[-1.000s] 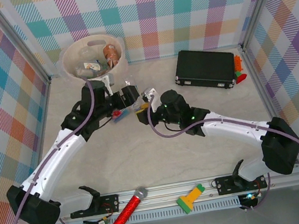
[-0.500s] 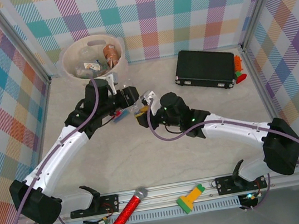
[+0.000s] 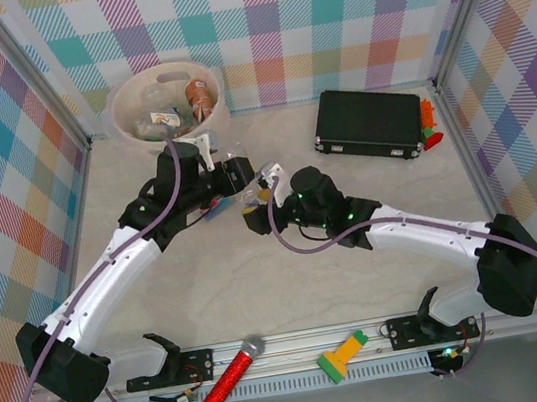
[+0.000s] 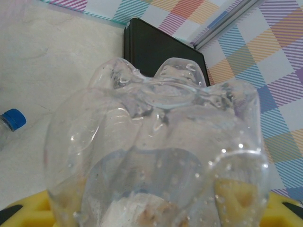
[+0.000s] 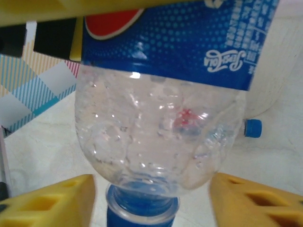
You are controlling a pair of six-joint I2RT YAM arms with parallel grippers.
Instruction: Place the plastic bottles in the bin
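Table [image 3: 261,283]: bin [image 3: 120,115] at far-left corner, bottles [image 3: 199,98] inside. Left gripper [image 4: 151,208] clamped on clear bottle [image 4: 156,142] mid-table. Right gripper [image 5: 151,201], fingers spread, straddles neck of blue-labelled bottle [image 5: 161,127], not gripping. Risk: grippers just beside each other; contact could dislodge the clamped bottle.

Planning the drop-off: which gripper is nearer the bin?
Left. The left gripper, holding a bottle, sits just in front of the bin, toward its right side; the right gripper is further right and further away.

Bin [image 3: 119,112] far left, bottles [image 3: 198,98] inside, case [image 3: 368,123] far right, microphone [image 3: 225,384] left of flashlight tool [image 3: 342,357], near edge
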